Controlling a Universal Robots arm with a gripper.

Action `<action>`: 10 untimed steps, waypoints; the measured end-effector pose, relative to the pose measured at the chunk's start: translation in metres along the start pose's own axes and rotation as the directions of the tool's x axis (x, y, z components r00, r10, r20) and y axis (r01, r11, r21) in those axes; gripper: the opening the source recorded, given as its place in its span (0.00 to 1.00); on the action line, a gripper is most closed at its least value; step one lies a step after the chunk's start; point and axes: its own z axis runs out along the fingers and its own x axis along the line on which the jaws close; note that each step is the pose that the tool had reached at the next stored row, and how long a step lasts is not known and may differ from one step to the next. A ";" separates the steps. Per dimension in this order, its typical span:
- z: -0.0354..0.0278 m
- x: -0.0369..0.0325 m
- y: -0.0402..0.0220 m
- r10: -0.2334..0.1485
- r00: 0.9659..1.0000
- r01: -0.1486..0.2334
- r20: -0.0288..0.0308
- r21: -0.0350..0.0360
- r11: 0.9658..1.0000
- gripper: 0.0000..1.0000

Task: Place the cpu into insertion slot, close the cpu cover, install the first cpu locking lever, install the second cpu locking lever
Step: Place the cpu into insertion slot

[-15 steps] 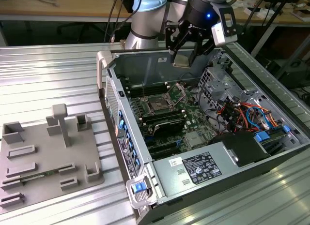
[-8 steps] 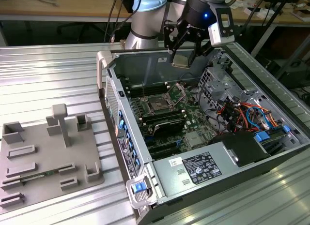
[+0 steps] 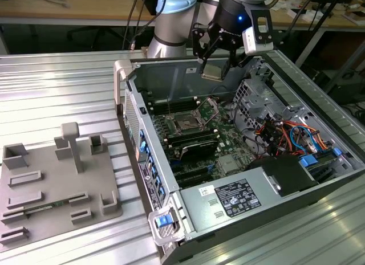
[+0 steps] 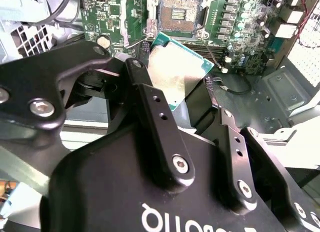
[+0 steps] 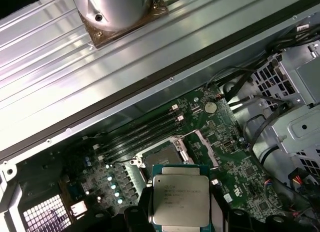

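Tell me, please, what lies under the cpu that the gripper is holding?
Below the held cpu, in the first wrist view, lie the green motherboard and the empty insertion slot, not touching it. The cpu hides part of both.

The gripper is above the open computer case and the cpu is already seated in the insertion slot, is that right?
Not quite. The gripper is above the open computer case, but the cpu is not seated: it is held between the jaws, up off the board. The second wrist view shows the insertion slot empty.
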 end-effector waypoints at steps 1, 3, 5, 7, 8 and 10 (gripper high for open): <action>0.0001 0.0002 -0.0001 0.008 1.000 -0.008 0.001 0.000 1.000 0.55; 0.0003 0.0007 -0.0004 0.030 1.000 -0.030 0.003 -0.001 1.000 0.55; 0.0005 0.0012 -0.0007 0.049 0.999 -0.049 0.004 -0.001 0.999 0.55; 0.0006 0.0016 -0.0009 0.062 0.998 -0.062 0.006 -0.001 0.998 0.55; 0.0007 0.0017 -0.0010 0.069 0.998 -0.069 0.006 -0.002 0.998 0.55; 0.0008 0.0021 -0.0012 0.081 0.997 -0.081 0.007 -0.002 0.997 0.55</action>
